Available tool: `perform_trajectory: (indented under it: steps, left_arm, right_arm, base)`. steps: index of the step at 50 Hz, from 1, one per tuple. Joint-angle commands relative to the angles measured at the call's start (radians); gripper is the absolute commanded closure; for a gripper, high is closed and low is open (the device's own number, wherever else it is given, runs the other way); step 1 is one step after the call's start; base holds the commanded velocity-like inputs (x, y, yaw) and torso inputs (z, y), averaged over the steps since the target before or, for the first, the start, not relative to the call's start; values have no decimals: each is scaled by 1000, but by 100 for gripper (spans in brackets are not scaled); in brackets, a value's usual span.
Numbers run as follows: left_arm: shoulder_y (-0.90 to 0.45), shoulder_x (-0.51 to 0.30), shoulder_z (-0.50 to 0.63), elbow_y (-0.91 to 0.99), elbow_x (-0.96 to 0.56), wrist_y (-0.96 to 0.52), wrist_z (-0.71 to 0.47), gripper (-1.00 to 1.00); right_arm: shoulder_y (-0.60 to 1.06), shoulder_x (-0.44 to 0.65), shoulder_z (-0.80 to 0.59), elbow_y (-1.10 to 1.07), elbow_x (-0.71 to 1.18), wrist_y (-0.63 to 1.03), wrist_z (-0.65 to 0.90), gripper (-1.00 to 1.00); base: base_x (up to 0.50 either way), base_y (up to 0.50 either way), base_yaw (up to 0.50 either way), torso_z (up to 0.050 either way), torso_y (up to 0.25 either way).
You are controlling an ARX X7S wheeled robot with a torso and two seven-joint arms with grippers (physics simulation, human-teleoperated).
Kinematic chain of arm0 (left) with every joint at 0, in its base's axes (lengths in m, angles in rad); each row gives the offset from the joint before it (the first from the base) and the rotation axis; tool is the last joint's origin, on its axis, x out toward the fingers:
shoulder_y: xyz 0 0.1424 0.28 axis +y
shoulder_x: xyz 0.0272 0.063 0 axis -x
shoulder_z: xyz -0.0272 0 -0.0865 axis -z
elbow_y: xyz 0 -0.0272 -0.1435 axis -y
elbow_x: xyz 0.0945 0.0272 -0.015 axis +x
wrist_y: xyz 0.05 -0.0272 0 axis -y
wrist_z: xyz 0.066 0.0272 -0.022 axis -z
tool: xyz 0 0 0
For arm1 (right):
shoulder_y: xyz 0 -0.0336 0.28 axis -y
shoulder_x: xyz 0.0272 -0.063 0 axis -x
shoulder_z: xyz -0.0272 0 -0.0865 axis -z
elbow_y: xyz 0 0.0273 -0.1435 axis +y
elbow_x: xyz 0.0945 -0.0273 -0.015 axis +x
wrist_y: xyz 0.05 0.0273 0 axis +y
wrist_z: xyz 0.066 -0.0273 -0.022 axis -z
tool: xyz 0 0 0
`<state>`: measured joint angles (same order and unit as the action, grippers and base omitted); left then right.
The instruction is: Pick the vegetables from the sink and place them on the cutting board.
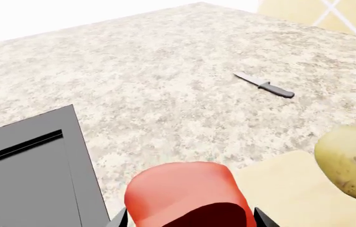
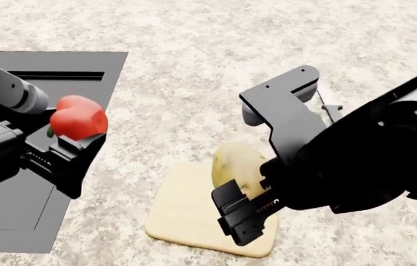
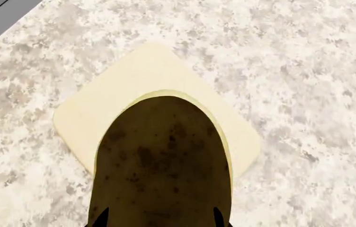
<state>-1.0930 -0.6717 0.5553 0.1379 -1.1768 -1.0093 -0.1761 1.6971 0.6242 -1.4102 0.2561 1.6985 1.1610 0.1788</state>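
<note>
Both vegetables were out of the sink, and neither was down on the cutting board yet; I judged the task past its halfway mark, with the two placements left.

My right claw was pinching the potato. In the head view the potato sat over the board's far right part, and my right wrist view showed it directly above the pale board with cream margin around it. I could not tell whether it was touching the board or held just over it. What remained on that side, as I saw it, was to set it down and let go.

My left claw was pinching the red bell pepper, with a bit of green stem showing at its lower left. It hung over the speckled counter at the sink's right edge, well apart from the board. My left wrist view showed the pepper between my fingers, the board's corner and the potato beyond it, and a knife lying farther off on the counter. The pepper needed carrying across to the board's free left part, which looked roomy enough.
</note>
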Motion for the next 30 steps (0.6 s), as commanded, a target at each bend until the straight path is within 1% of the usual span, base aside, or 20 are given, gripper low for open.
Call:
perform_trajectory:
  steps: [1, 6, 13, 17, 22, 30]
  left_arm:
    - [8, -5, -3, 9, -20, 1, -15, 100]
    - [14, -29, -13, 17, -32, -3, -13, 100]
    - [17, -15, -2, 6, -19, 6, -10, 100]
    - [26, -25, -2, 9, -19, 9, -1, 100]
    - [25, -18, 4, 2, -14, 11, -1, 100]
    - [31, -18, 11, 0, -7, 17, 4, 100]
  right_arm:
    - [-30, -12, -14, 11, -28, -9, -31, 100]
    - [-28, -26, -21, 42, -55, -19, -59, 100]
    - [-26, -75, -39, 130, -98, -31, -117, 100]
    - [-31, -109, -56, 179, -131, -43, -160, 100]
    - [-29, -161, -77, 249, -173, -58, -218, 100]
    - [-31, -201, -96, 301, -204, -68, -269, 100]
  base:
    - [0, 0, 0, 0, 0]
    - [0, 0, 0, 0, 2]
    - [0, 0, 0, 0, 0]
    - [0, 0, 0, 0, 0]
    - [0, 0, 0, 0, 0]
    - [0, 0, 0, 0, 0]
